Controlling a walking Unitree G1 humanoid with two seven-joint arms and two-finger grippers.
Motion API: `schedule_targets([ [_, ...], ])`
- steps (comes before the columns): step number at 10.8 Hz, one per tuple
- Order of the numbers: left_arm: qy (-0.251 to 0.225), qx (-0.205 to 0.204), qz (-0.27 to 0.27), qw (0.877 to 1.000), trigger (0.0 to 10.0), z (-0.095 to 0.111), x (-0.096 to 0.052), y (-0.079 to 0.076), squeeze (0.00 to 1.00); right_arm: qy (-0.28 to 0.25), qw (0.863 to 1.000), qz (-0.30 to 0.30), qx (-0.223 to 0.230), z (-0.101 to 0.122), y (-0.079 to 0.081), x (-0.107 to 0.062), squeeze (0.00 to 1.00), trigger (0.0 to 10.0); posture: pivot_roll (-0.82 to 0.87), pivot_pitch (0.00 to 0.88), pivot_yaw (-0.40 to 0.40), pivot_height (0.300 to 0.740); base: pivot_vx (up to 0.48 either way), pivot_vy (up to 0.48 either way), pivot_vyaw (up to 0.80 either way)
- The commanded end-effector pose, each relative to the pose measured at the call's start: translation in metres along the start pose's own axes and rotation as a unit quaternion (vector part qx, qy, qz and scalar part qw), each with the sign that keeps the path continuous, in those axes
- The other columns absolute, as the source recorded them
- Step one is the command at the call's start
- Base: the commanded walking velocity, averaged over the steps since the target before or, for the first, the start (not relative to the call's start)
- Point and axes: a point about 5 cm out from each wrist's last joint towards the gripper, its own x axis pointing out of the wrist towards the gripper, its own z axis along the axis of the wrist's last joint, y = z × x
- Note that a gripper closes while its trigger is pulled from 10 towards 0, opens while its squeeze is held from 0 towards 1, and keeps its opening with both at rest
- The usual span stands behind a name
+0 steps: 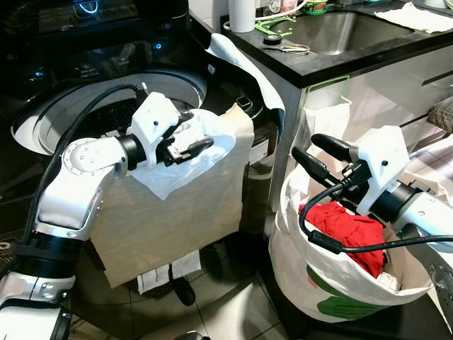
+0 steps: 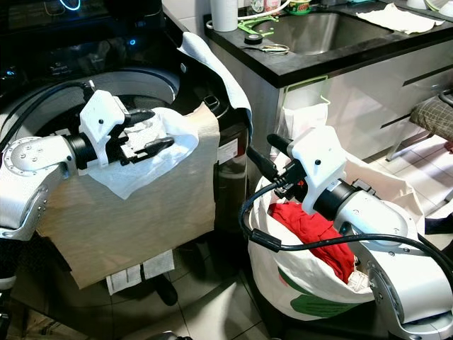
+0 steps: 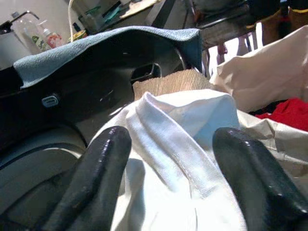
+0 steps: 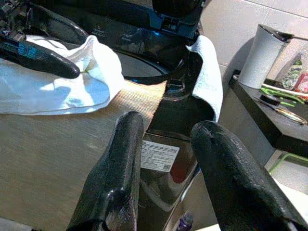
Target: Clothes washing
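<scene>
White cloth [image 1: 185, 157] is sitting between your left gripper's [image 1: 190, 145] open fingers, at the washer's rim [image 1: 42, 120] over the beige sheet [image 1: 170, 219] draped down its front. You are loading; next, you'll likely be gripping it, swinging it over the drum and releasing. Your right gripper [image 1: 318, 157] is hovering open and empty above the laundry bag [image 1: 297, 276], beside the red garment [image 1: 347, 230].

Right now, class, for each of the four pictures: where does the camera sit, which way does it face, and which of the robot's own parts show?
Left eye: on the head, facing forward and down at the washer; both arms, left hand open at a white garment.
Right eye: beside it, same scene; right hand open above the laundry bag.
Left wrist: along its fingers, open around the white garment.
Right wrist: along its fingers toward the washer.
Both wrist views share the beige cloth.
</scene>
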Motion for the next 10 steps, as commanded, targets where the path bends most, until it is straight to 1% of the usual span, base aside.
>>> schedule_targets([
  [1, 0.001, 0.008, 0.006, 1.0, 0.0, 0.0022, -0.0003, 0.0044, 0.0, -0.008, 1.0, 0.008, -0.01, 0.0066, 0.0004, -0.0006, 0.0, 10.0, -0.07, 0.0, 0.101, 0.74, 0.0, 0.0, 0.0],
  [3, 0.001, 0.011, 0.012, 1.0, 0.0, 0.0014, -0.0003, 0.0061, 0.0, -0.008, 1.0, 0.007, -0.011, 0.0066, 0.0001, -0.0007, 0.0, 10.0, -0.07, 0.0, 0.102, 0.74, 0.0, 0.0, 0.0],
  [8, -0.006, 0.004, 0.013, 1.0, 0.0, 0.0034, 0.0019, 0.0096, 0.0, -0.008, 1.0, 0.005, -0.01, 0.0065, -0.0001, -0.0033, 0.0, 10.0, -0.08, 0.0, 0.113, 0.74, 0.0, 0.0, 0.0],
  [10, -0.011, -0.001, 0.023, 1.0, 0.0, 0.0041, 0.0019, 0.0121, 0.0, -0.008, 1.0, 0.005, -0.01, 0.0065, 0.0014, -0.0028, 0.0, 10.0, -0.08, 0.0, 0.115, 0.74, 0.0, 0.0, 0.0],
])
